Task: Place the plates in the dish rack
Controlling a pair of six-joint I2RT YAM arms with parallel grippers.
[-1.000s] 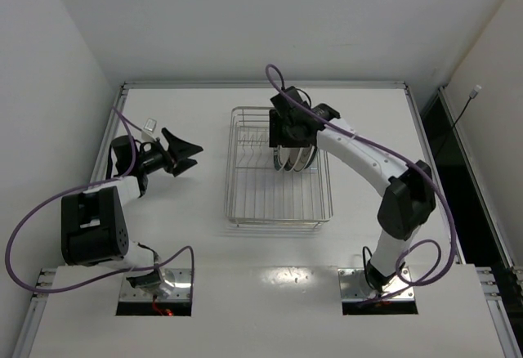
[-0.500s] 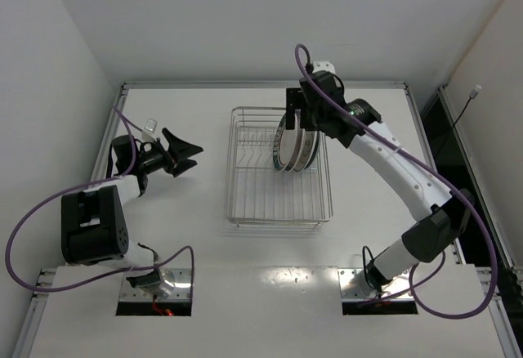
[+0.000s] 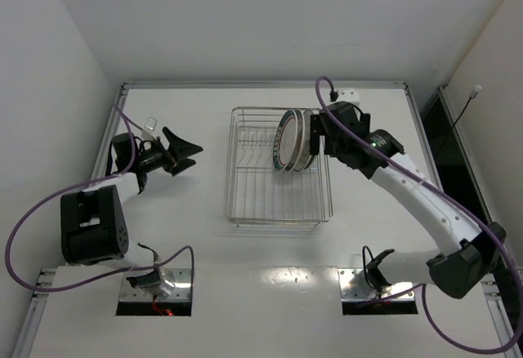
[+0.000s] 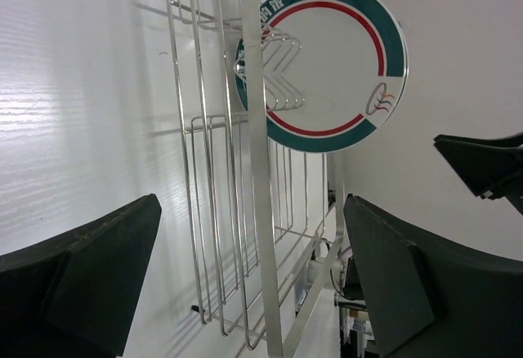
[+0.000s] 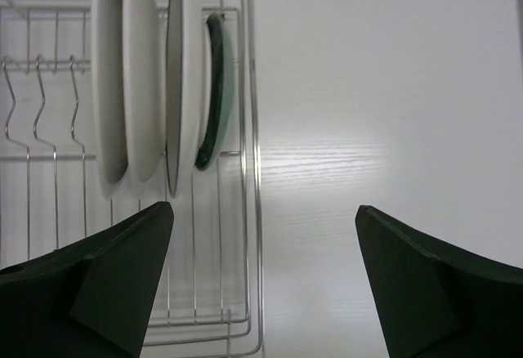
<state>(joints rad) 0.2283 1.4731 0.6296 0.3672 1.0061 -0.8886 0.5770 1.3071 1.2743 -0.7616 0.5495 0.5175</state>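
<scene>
Right wrist, plates [image 5: 110, 88] seemingly ahead of hand [image 5: 263, 208]

No number can be read anywhere. The green-and-red banded plate [image 4: 327, 64] bears a small emblem [image 4: 380, 96] at its 4 o'clock and pale Chinese characters on the band near 11 o'clock, partly readable.

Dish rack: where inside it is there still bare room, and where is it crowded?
Free in the dish rack: the grid floor between the plates and the near rim, plus the tines left of them. Crowded: the far right corner, where four plates stand on edge, packed close.
</scene>
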